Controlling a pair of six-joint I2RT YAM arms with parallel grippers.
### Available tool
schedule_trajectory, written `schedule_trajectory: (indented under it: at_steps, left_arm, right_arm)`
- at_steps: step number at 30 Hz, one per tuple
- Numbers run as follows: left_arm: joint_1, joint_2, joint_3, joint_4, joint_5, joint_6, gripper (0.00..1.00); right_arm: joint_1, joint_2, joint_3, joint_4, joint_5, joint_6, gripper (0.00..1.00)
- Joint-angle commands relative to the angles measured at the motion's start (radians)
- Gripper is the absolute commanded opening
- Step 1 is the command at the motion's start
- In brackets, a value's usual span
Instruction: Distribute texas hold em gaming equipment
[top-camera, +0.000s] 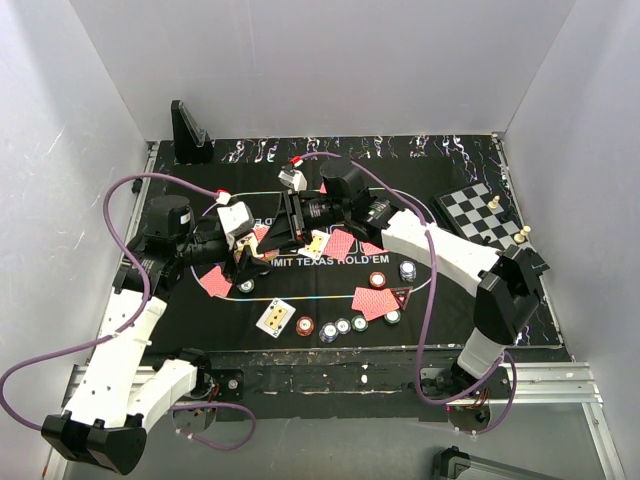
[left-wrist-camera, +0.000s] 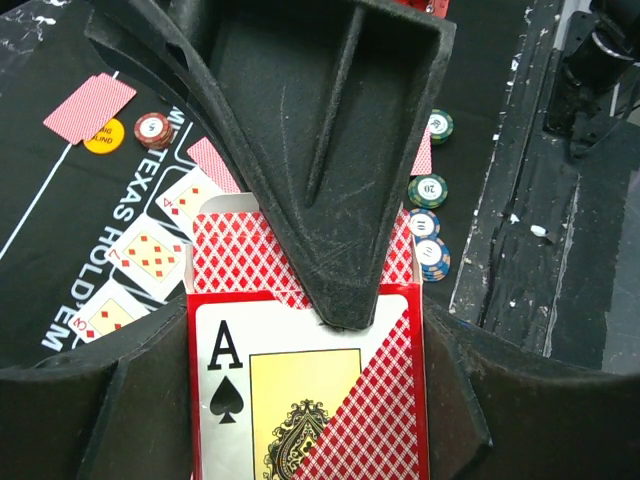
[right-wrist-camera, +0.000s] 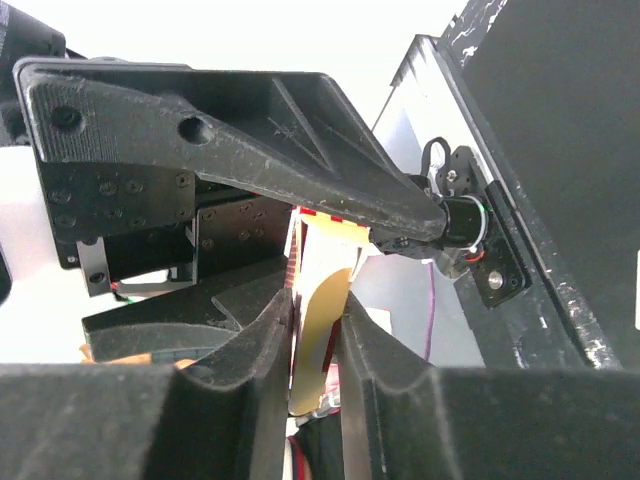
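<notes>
Meeting nose to nose over the middle of the black mat (top-camera: 205, 320), the left claw (top-camera: 248, 256) and right claw (top-camera: 292, 230) crowd one spot. Red-backed cards (top-camera: 375, 302) and poker chips (top-camera: 343, 326) lie scattered around them, and the chessboard (top-camera: 478, 208) sits off at the far right.

Over to the left wrist: the left claw is clenched on a red card box (left-wrist-camera: 300, 400), ace of spades on its front, top flap open. One right-claw finger (left-wrist-camera: 330, 150) lies across the box's mouth. Face-up cards (left-wrist-camera: 150, 250) rest on the mat just beside it.

Right wrist now: the right claw is pinched on a thin cream sheet (right-wrist-camera: 322, 320). Card or flap, cannot tell.
</notes>
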Motion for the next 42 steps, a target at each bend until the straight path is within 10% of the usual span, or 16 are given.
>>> schedule_trajectory:
  at_steps: [1,5,15,33,42]
  left_arm:
    - [-0.003,-0.007,0.021,0.027,-0.007,0.001,0.0]
    - [-0.005,-0.011,0.024,0.027,-0.014,-0.021,0.04]
    - [-0.003,-0.034,0.102,-0.063,-0.065,-0.113,0.98]
    - [0.102,0.033,0.154,-0.103,-0.336,-0.422,0.98]
    - [0.236,0.029,0.104,-0.068,-0.356,-0.449,0.98]
  right_arm:
    - [0.01,0.016,0.029,0.107,-0.037,0.057,0.23]
    - [0.008,0.007,-0.001,0.147,-0.044,0.08,0.12]
    - [-0.051,-0.085,-0.173,0.176,-0.098,0.045,0.09]
    - [-0.01,0.297,0.011,-0.388,-0.08,-0.596,0.07]
    - [0.011,0.384,-0.034,-0.358,-0.038,-0.632,0.06]
